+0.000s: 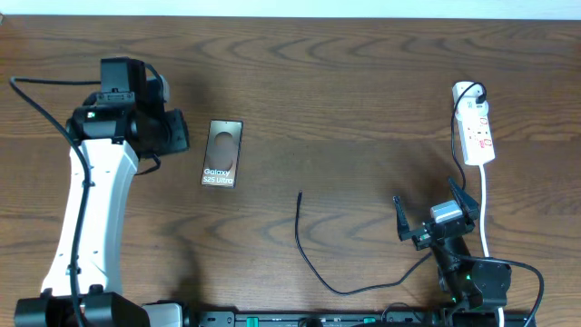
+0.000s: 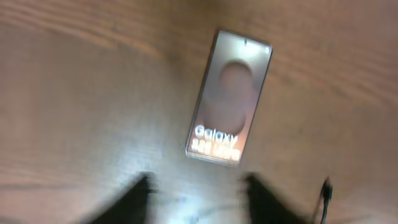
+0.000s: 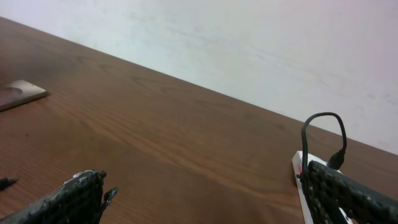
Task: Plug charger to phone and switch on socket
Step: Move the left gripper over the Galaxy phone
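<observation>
No step of the task is done yet. The charger lies loose on the table at lower centre of the overhead frame, its tip well apart from the phone, which lies face up left of centre. The socket is located at upper right. The left fingers are set apart just left of the phone, with nothing between them. The right fingers are spread wide and empty, below the socket. The approach is judged to be the step in hand. Next, the cable tip is to be grasped and aligned with the phone's port.
</observation>
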You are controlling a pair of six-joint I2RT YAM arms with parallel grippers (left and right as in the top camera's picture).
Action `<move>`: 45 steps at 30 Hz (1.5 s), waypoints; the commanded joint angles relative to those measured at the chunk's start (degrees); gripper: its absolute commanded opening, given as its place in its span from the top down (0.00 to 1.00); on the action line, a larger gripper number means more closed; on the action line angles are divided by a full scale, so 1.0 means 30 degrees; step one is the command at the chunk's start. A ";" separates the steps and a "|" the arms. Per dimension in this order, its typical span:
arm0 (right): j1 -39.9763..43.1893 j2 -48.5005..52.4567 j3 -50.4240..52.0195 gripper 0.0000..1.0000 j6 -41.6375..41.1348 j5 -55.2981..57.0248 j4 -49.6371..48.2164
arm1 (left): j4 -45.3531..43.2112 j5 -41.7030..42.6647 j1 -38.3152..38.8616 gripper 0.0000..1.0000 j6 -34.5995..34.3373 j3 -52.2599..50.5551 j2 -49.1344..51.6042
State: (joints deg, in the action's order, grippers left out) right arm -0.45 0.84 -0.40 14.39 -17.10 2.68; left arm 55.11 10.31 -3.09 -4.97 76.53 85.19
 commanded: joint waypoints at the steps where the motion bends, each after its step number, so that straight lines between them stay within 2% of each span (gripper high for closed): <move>1: 0.0189 -0.0117 0.0029 0.01 0.0226 0.0015 0.0102 | 0.0648 -0.0182 0.0554 0.02 0.0153 0.0386 0.0182; 5: 0.0189 -0.0117 0.0029 0.01 0.0226 0.0015 0.0102 | 0.0903 -0.0342 0.1355 0.02 0.0641 0.0386 0.0182; 10: 0.0189 -0.0117 0.0029 0.01 0.0226 0.0015 0.0102 | 0.0911 -0.2331 0.2637 0.02 0.0051 0.0459 0.0437; 12: 0.0189 -0.0117 0.0029 0.01 0.0226 0.0015 0.0102 | 0.1078 -0.2310 0.2776 0.02 0.0036 0.0772 0.0918; 23: 0.0189 -0.0117 0.0029 0.01 0.0226 0.0015 0.0102 | 0.3767 -0.2302 0.2900 0.02 0.0051 0.5756 0.6266; 32: 0.0189 -0.0117 0.0029 0.01 0.0226 0.0015 0.0102 | 0.3417 -0.2157 0.3293 0.02 0.0044 0.5858 0.8706; 45: 0.0189 -0.0117 0.0029 0.01 0.0226 0.0015 0.0102 | 0.1545 -0.2164 0.3810 0.02 0.0051 0.4845 0.8969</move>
State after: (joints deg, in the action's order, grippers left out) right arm -0.45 0.84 -0.40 14.39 -17.10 2.70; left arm 61.04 4.14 8.36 -4.49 92.97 111.96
